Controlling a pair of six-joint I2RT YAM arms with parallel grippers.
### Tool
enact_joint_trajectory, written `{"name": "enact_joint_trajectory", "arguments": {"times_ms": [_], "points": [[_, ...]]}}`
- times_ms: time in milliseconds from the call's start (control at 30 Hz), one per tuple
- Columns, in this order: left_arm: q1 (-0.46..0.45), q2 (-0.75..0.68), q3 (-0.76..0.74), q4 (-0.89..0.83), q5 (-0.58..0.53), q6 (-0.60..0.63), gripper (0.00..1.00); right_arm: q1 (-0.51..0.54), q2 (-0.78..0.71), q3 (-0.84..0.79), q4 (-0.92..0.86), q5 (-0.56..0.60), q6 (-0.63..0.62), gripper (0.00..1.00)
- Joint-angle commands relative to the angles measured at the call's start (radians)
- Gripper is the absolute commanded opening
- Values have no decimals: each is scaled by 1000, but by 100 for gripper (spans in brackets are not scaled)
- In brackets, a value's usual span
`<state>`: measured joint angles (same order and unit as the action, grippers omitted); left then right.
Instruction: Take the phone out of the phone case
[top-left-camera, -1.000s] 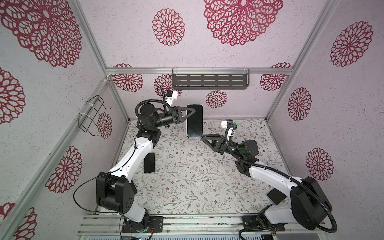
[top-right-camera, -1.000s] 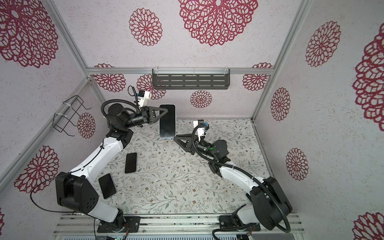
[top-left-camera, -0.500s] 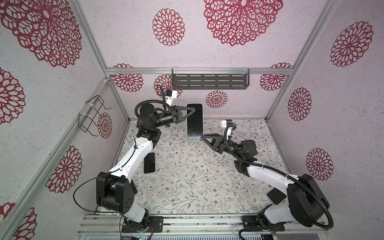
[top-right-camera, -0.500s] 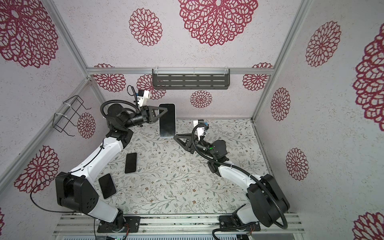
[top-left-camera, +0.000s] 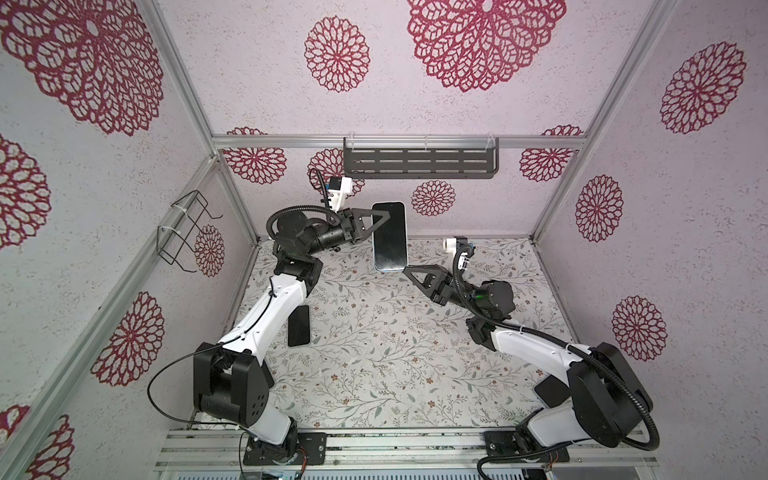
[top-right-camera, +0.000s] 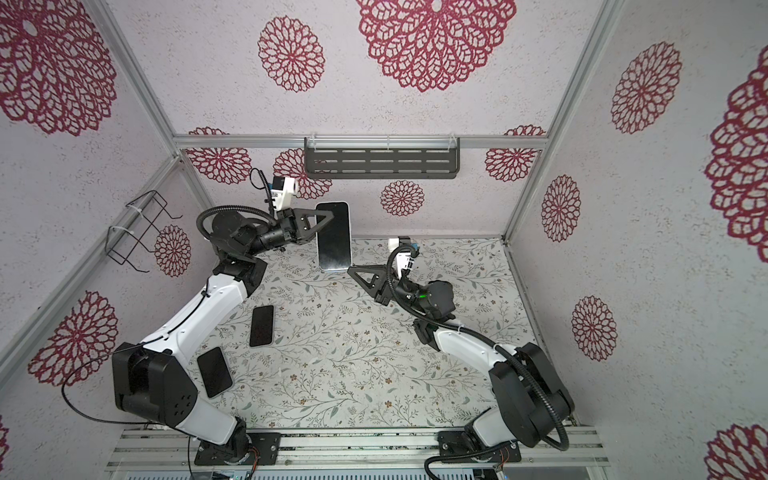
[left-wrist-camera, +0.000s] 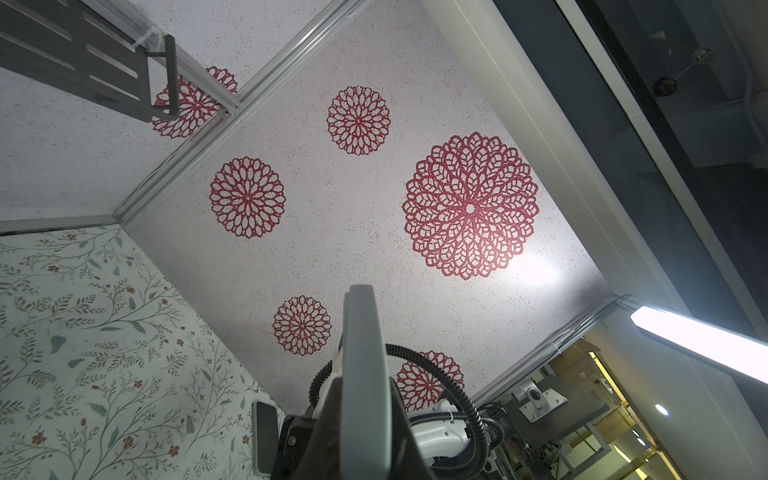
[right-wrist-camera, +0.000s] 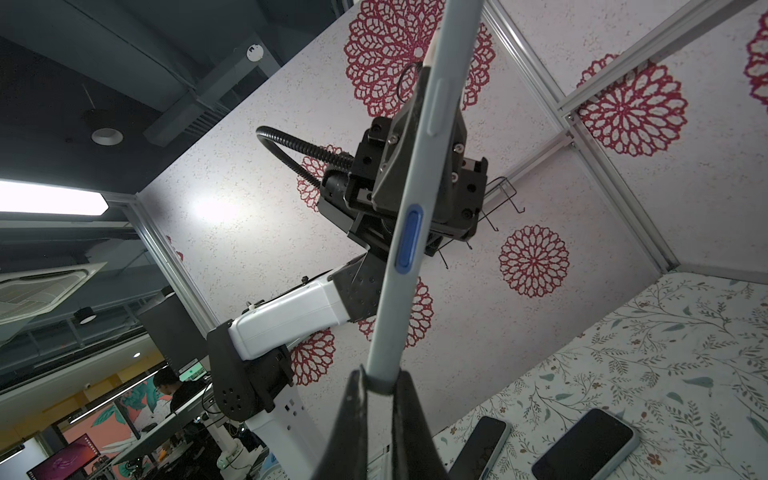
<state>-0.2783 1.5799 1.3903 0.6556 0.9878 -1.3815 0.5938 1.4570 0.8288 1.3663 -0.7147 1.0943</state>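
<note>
A phone with a dark screen (top-left-camera: 388, 239) (top-right-camera: 333, 239) sits in a pale grey-blue phone case and hangs upright in the air near the back wall in both top views. My left gripper (top-left-camera: 385, 219) (top-right-camera: 329, 217) is shut on its upper part from the left. My right gripper (top-left-camera: 405, 270) (top-right-camera: 350, 270) is shut on its lower right corner. In the left wrist view the case edge (left-wrist-camera: 363, 349) rises between the left gripper's (left-wrist-camera: 362, 419) jaws. The right wrist view shows the case edge (right-wrist-camera: 415, 195) with a blue button, its end pinched in the right gripper (right-wrist-camera: 380, 384).
Other phones lie on the floral table: one by the left arm (top-left-camera: 299, 326) (top-right-camera: 262, 326), one nearer the front left (top-right-camera: 214, 372), a dark one by the right arm's base (top-left-camera: 550, 392). A grey shelf (top-left-camera: 419, 164) hangs on the back wall, a wire basket (top-left-camera: 185, 228) on the left wall.
My right gripper has stayed at the phone's lower corner and closed on it. The left gripper has kept its hold and barely moved.
</note>
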Motion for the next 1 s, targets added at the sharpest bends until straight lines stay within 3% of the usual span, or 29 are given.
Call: {"name": "enact_joint_trajectory", "arguments": {"times_ms": [0,200,433,967], "points": [[-34,12,-2,82,-27,-72,0,-9,11,45,134,-10,2,0],[-61,15,-9,124,-43,-137,0,-27,70,76,276,-22,73,0],[-81,59,-7,402,-69,-369,0,-46,140,116,299,-19,109,0],[-100,20,18,489,-90,-443,0,-92,196,83,259,90,98,0]]}}
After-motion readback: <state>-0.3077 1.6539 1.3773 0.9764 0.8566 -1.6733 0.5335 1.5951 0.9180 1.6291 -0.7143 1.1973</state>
